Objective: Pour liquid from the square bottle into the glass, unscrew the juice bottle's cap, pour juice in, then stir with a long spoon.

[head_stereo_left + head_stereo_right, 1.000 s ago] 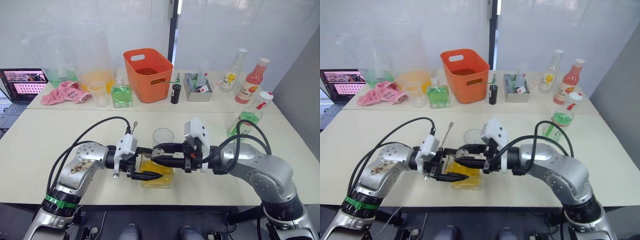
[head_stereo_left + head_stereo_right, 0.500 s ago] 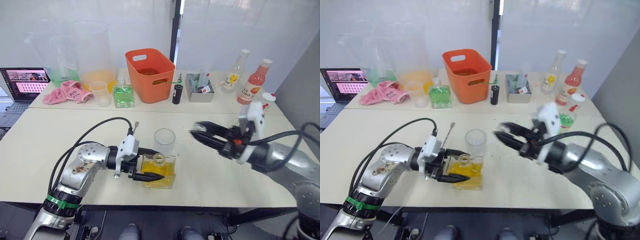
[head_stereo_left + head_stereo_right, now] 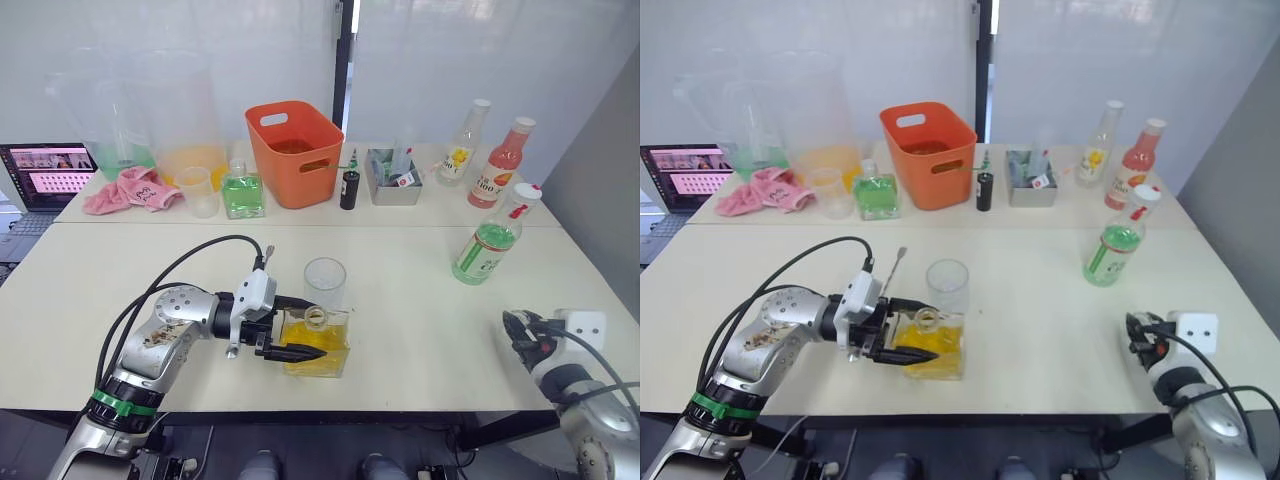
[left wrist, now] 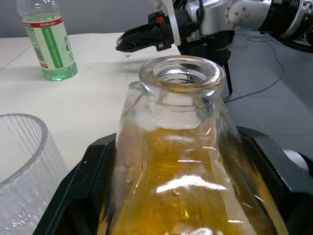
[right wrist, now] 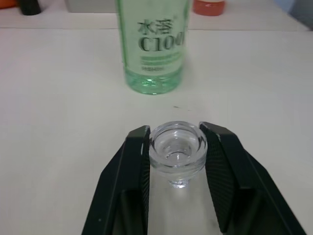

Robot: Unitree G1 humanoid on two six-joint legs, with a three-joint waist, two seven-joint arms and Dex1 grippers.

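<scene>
Holding the square bottle (image 3: 316, 343) by its sides, the left jaws (image 3: 292, 328) are clamped on it just in front of the glass (image 3: 325, 283), near the front edge of the surface (image 3: 420, 310). Its neck is open; the right jaws (image 5: 176, 164) are closed on the clear glass stopper (image 5: 176, 149), far off to the right of the glass, low over the surface.

The risk I'd judge from here is the pour itself: the bottle is nearly full of yellow-orange liquid and the glass is small and empty, so a quick tilt could send liquid past the rim or knock the glass over, since the two stand almost touching. The stopper is smooth and round and could slip from the jaws and roll off the nearby edge.

The juice bottle (image 3: 486, 243), right of the glass and well apart, is upright with pale green liquid and its cap (image 3: 527, 193) on. The long spoon (image 3: 265, 258) lies just left of the glass.
</scene>
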